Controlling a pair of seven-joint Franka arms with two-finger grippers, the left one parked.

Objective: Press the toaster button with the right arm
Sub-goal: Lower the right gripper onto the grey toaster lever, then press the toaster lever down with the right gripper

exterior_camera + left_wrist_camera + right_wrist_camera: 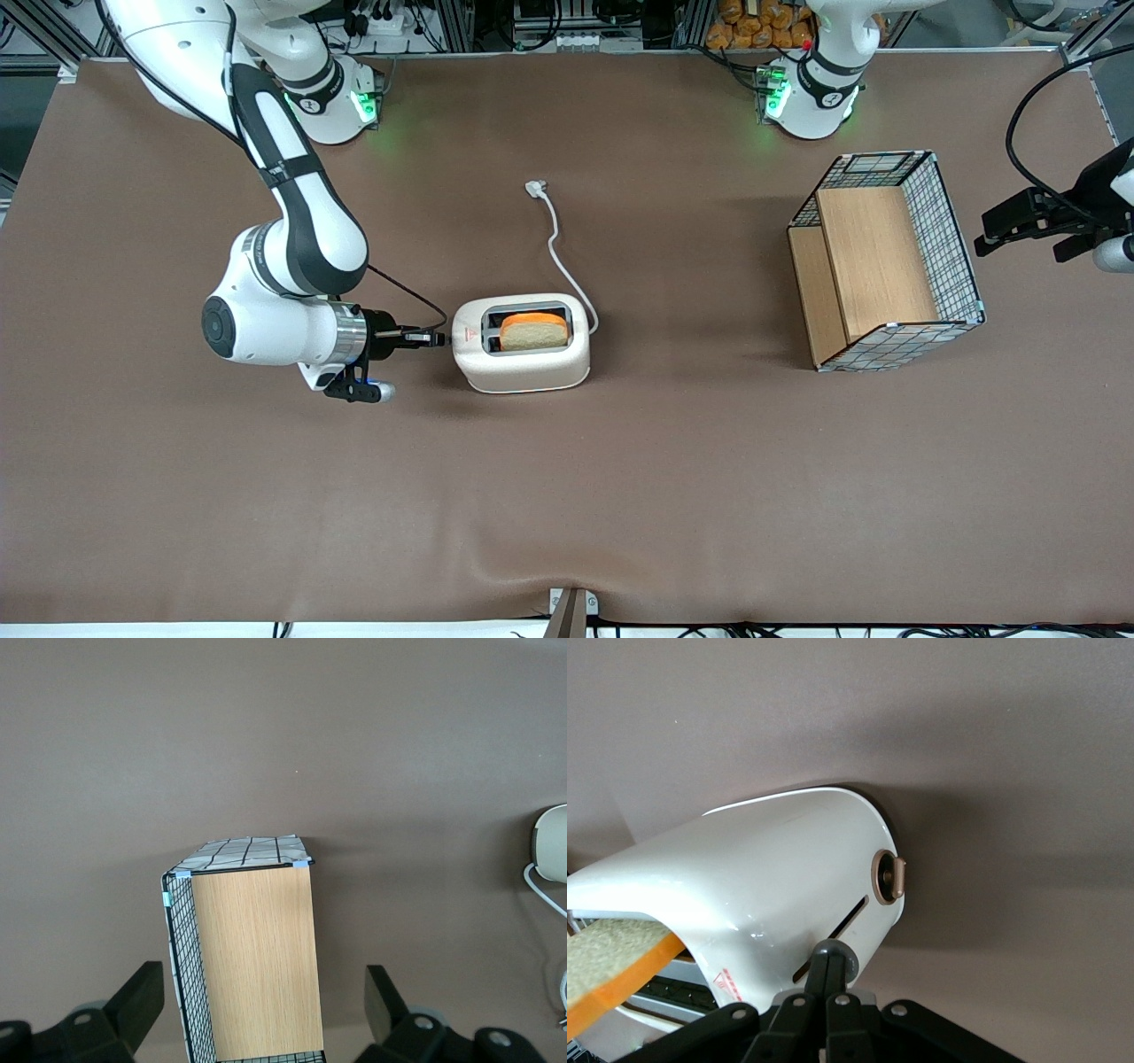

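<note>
The white toaster [532,368] stands mid-table with a slice of bread [534,330] in one slot. My right arm's gripper [434,338] slants steeply down at the toaster's narrow end face, on the working arm's side. In the right wrist view the toaster [788,868] fills the left and lower middle of the frame and the gripper [829,950] is shut, its fingertips [821,958] together against the round grey toaster button [850,962], which sits at the end of a dark slit. The button does not show in the front view.
A bronze dial [888,877] sits on the same end face, beside the button. The white cord [556,239] runs from the toaster away from the front camera to its plug [535,188]. A wire basket with wooden panels [886,257] stands toward the parked arm's end.
</note>
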